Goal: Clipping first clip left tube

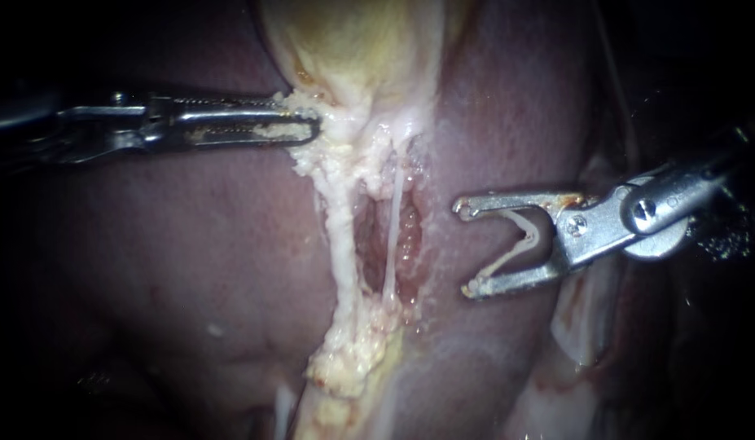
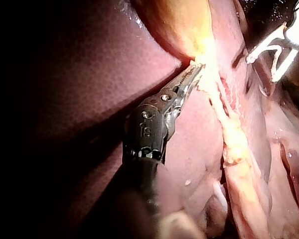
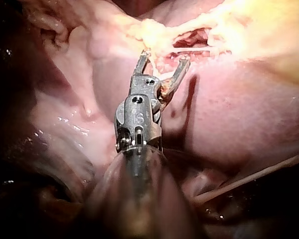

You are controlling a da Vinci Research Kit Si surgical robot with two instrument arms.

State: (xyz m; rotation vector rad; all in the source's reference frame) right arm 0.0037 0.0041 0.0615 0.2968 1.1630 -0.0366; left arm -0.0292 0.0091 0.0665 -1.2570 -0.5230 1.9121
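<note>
My left instrument comes in from the left, its long jaws shut on the pale fatty tissue at the gallbladder neck. Below that spot the thick whitish left tube runs down. A thin right tube runs beside it, with a red window between them. My right instrument stands open to the right of both tubes, apart from them, with a white clip seated in its jaws. The right wrist view shows those open jaws just short of the tissue. The left wrist view shows the left jaws gripping.
Dark red liver surrounds the dissected strip on both sides. A lump of yellow fat sits at the lower end of the tubes. Pale membrane lies under the right instrument's shaft.
</note>
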